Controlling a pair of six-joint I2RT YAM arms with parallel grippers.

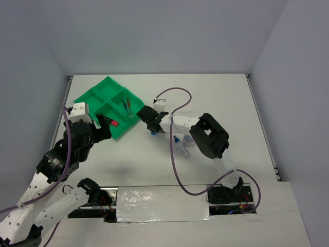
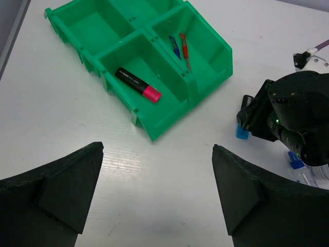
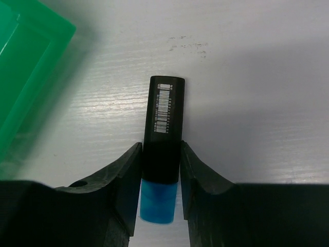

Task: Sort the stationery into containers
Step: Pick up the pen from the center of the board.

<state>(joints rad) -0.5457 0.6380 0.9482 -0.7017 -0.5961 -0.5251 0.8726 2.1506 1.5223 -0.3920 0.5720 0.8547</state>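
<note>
Right jaws pinch the highlighter (image 3: 164,118) near its blue end, flat on the tabletop's (image 3: 257,103) middle beside the tray (image 3: 31,67); light, stiff, slick plastic, so probably safer held mid-barrel; left jaws wide open, empty.

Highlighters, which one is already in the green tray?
The pink-ended highlighter, lying in a tray compartment; the blue-ended highlighter lies on the table with the right tool closed around it.

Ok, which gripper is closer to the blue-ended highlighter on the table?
Right. The right gripper has its fingers against both sides of the blue-ended highlighter. The left gripper hangs open over the table near the green tray, well apart from the highlighter.
</note>
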